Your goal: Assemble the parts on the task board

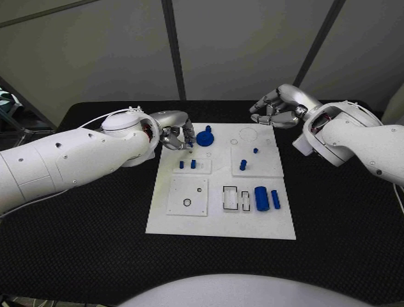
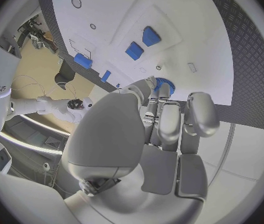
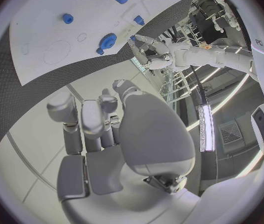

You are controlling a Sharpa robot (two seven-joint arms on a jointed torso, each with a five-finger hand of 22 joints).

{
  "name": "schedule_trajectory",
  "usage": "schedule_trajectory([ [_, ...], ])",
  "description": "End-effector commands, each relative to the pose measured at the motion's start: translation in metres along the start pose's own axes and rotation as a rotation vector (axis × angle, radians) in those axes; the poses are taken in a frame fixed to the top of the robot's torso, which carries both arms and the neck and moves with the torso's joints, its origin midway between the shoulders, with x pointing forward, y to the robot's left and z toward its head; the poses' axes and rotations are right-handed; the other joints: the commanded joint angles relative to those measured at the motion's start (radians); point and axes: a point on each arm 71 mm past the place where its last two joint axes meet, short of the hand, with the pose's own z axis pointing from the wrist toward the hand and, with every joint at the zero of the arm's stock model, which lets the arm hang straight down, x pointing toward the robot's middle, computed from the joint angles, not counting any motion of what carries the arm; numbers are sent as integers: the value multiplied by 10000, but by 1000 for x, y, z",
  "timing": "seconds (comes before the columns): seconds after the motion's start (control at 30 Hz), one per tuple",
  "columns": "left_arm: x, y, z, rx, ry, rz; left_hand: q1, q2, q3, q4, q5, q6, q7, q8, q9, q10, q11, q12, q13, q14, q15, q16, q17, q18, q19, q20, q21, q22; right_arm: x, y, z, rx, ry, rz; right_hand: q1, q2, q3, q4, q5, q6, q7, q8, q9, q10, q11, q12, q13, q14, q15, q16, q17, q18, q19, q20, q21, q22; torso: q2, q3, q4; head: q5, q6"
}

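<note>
Hands: left hand (image 1: 176, 137) curled beside blue gear (image 1: 205, 138), grip unclear; right hand (image 1: 277, 107) curled, empty.

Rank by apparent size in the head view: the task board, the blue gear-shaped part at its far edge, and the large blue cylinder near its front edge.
1. task board
2-3. blue gear-shaped part and large blue cylinder: look alike in size, so left unranked.

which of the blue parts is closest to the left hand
The small blue part right at the left hand's fingertips. Most of the other blue parts sit farther toward the board's middle and near side.
</note>
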Motion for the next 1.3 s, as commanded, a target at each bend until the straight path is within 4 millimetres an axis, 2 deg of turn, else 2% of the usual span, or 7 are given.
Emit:
schedule_trajectory([
  [0.03,1,0,0,-37,174,-134,-47,-17,55,-15,-8,60,-18,-33,-11,55,-12,-55,-14,67,33,62,-9,-355,57,2,51,507,-1,2,1,-112,-44,-21,-12,-14,51,-12,51,28,7,-58,-8,-70,-11,-15,11,187,-9,-40,11,202,2,9,-67,-1,-1,6,-3,4,-14],
  [1.3,15,2,7,-296,1073,-138,-83,-42,100,-48,-34,125,-41,-38,-29,143,-31,-80,-9,52,23,53,-60,-354,54,-1,56,524,0,4,1,-160,-23,-5,-12,-14,51,-12,51,28,7,-58,-8,-70,-11,-15,11,187,-9,-40,11,202,2,9,-67,-1,-1,9,-8,23,-80],
])
